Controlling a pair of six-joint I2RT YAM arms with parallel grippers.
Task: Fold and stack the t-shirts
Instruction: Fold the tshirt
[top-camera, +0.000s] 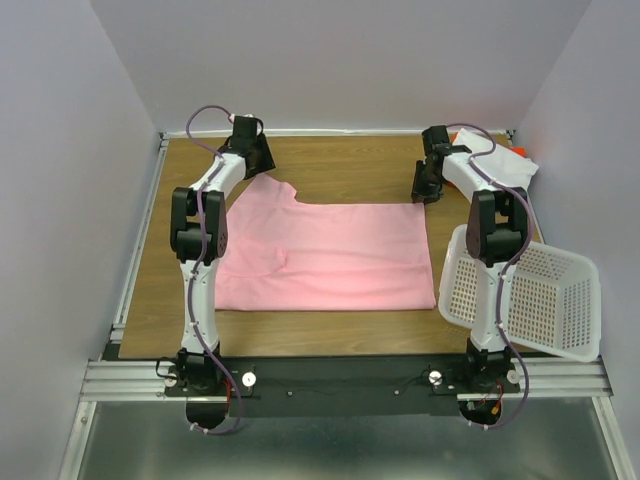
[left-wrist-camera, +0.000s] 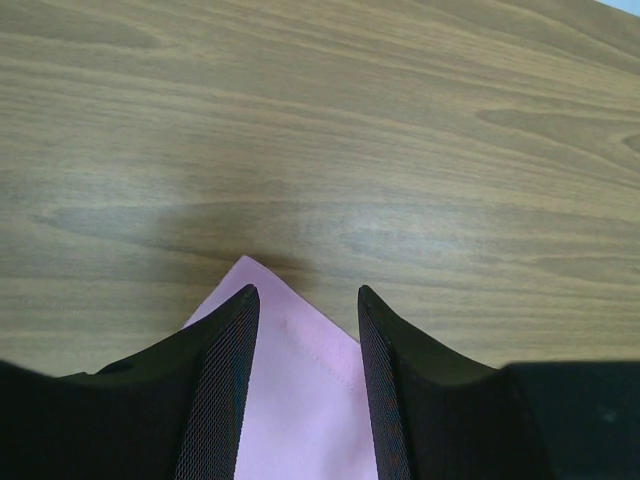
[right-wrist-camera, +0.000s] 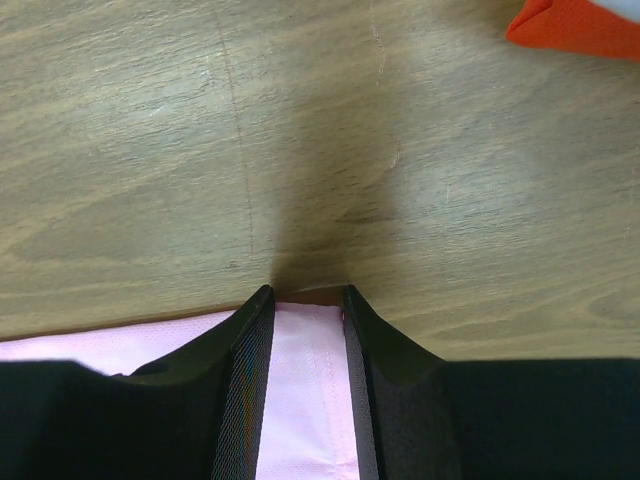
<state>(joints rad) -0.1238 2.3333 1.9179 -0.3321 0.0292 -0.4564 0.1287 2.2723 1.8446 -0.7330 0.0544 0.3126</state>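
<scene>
Left gripper (left-wrist-camera: 306, 292): down at the far-left corner of the pink t-shirt (top-camera: 330, 255), on the shoulder side. Jaws stand about half apart, and the corner point lies in the gap between the fingers (left-wrist-camera: 225, 380). Nothing is held yet. Judged as set to take this corner.

The pink t-shirt lies mid-table (top-camera: 330, 165), its near side already folded in, with its neckline at left and hem at right, laid out for a fold.

Right gripper (right-wrist-camera: 305, 290): at the far-right hem corner, jaws narrower than the left's. A strip of pink shows between the pads, so they are not fully shut. Whether the cloth is already nipped at the tips, I cannot tell from the wrist view.

With one gripper on each far corner, the next move is likely to draw the far edge toward the near edge.

The white t-shirt (top-camera: 512, 168) and the orange-red t-shirt (right-wrist-camera: 575, 25) lie at the far-right corner, clear of the work. The basket (top-camera: 540, 290) sits tipped at the near right.
</scene>
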